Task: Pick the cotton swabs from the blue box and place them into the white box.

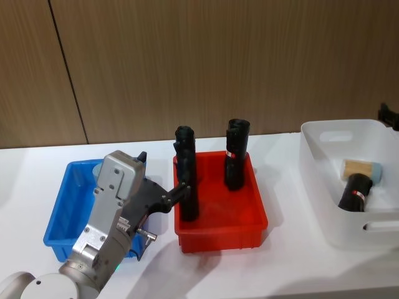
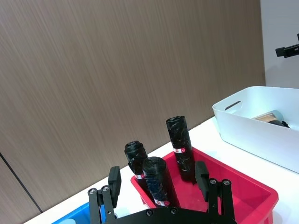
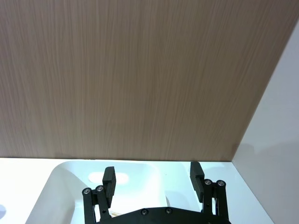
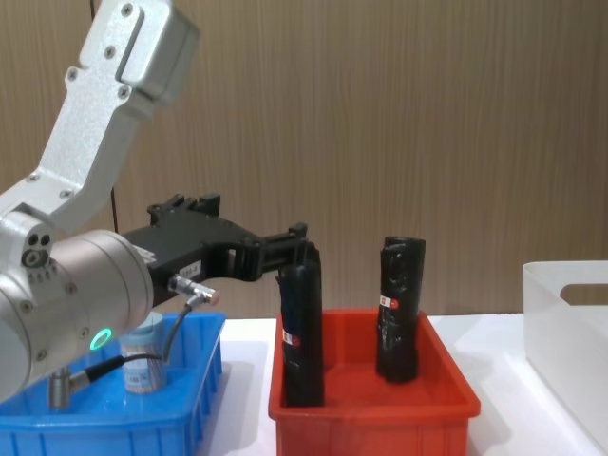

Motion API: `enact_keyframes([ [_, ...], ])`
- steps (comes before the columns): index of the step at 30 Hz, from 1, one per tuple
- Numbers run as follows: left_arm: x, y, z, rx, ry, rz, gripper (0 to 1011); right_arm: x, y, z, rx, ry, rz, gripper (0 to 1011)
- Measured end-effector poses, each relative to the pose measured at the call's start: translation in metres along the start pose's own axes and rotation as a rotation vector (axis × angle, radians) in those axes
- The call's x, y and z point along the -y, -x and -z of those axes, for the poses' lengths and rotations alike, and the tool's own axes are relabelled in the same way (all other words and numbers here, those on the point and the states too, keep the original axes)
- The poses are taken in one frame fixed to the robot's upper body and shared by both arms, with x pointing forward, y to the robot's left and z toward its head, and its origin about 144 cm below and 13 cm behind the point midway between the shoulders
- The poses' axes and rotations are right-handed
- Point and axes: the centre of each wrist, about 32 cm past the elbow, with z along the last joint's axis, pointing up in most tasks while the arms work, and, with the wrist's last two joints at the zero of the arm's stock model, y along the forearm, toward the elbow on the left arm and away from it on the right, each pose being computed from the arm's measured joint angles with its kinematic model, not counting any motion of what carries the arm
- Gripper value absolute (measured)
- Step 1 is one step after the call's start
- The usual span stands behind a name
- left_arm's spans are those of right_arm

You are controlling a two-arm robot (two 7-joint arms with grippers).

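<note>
Holding the left gripper wide open and empty beside the black rolls in the red bin, needing to be steering it over the blue box and descending squarely astride the cotton swabs standing there, with the right gripper equally spread above the white box.

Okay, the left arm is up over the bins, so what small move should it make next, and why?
Probably lower the open left pincer back down toward the cotton swab jar standing in the blue box. That pincer hangs empty above the gap between the blue box and the red bin, while the white box already holds one jar.
</note>
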Motion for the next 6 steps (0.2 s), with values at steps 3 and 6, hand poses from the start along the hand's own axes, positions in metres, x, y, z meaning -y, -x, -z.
enact_keyframes([
  [3, 0.0000, 0.0000, 0.0000, 0.000, 0.000, 0.000, 1003, 0.0002, -0.0002, 0.0002, 0.000, 0.000, 0.001, 1001],
  [6, 0.0000, 0.0000, 0.0000, 0.000, 0.000, 0.000, 1003, 0.0003, -0.0005, 0.0004, 0.001, 0.000, 0.002, 1002],
])
